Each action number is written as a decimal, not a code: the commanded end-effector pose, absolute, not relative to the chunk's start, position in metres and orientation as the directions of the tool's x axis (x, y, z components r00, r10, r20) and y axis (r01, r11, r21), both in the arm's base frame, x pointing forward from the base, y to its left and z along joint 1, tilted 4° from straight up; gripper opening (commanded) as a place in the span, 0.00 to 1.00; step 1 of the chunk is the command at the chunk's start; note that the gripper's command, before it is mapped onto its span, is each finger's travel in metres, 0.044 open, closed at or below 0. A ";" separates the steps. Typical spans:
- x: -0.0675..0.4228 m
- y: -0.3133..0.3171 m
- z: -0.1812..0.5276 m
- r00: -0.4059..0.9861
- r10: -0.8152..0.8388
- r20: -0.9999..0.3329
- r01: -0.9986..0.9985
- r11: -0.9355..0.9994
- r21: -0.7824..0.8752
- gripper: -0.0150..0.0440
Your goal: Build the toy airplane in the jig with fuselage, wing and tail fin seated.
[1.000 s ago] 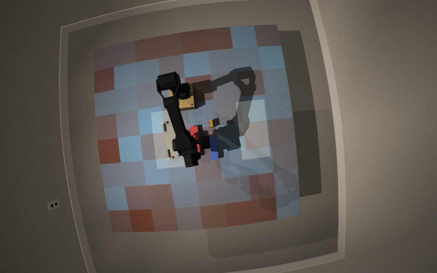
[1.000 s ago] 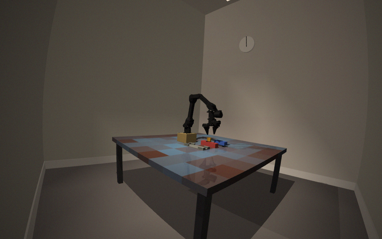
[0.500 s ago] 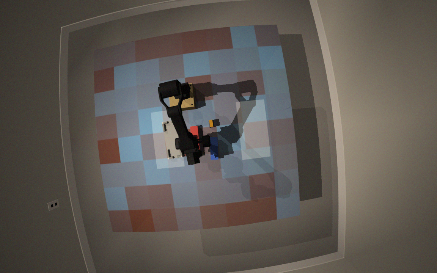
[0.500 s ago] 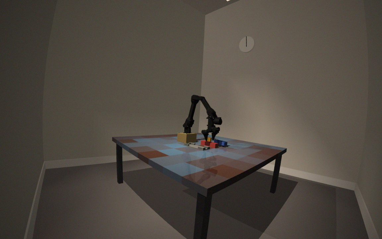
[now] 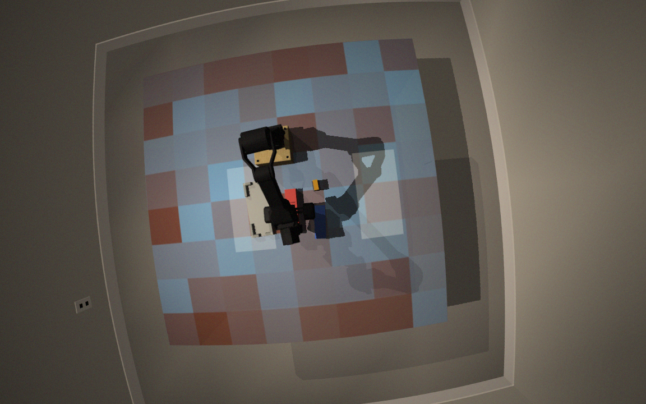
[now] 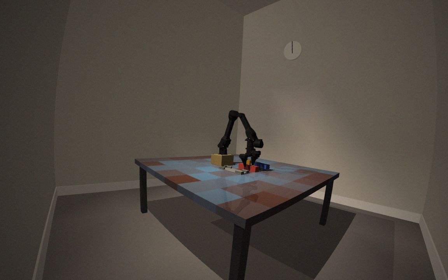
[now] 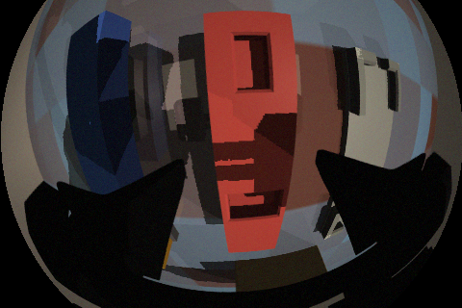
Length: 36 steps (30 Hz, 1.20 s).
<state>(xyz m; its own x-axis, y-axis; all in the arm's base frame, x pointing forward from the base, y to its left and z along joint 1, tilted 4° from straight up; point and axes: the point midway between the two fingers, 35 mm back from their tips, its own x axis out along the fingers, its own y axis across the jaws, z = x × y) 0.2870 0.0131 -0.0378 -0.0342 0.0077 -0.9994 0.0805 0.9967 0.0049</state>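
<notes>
My gripper (image 6: 249, 165) (image 7: 253, 162) is open and low over the red fuselage (image 5: 290, 196) (image 6: 254, 168) (image 7: 231, 120). In the wrist view its fingers stand on either side of the fuselage, which lies on the table with its two sockets facing up. The pale jig (image 5: 256, 213) (image 6: 232, 170) (image 7: 368, 135) lies beside it, with no part in it. The blue wing (image 5: 319, 223) (image 6: 263, 166) (image 7: 84, 87) lies on the other side. The small orange tail fin (image 5: 315, 184) (image 6: 248, 161) (image 7: 167, 254) stands nearby, mostly hidden by a finger in the wrist view.
The tan base block (image 5: 272, 156) (image 6: 222, 160) under the arm stands behind the jig. The arm covers part of the jig and fuselage in the top view. The checkered table (image 5: 355, 313) (image 6: 197, 181) bears everything.
</notes>
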 end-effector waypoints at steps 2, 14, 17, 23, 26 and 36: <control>0.285 0.014 -0.046 -0.042 0.012 -0.999 0.079 0.997 0.008 1.00; 0.283 0.014 -0.060 -0.042 0.012 -0.999 0.079 0.997 0.008 0.91; 0.283 0.014 -0.060 -0.042 0.012 -0.999 0.079 0.997 0.008 0.78; 0.283 0.014 -0.060 -0.042 0.012 -0.999 0.079 0.997 0.008 0.58; 0.283 0.014 -0.060 -0.042 0.012 -0.999 0.079 0.997 0.008 0.54; 0.293 0.014 -0.053 0.010 0.007 -1.000 0.064 0.998 0.007 0.25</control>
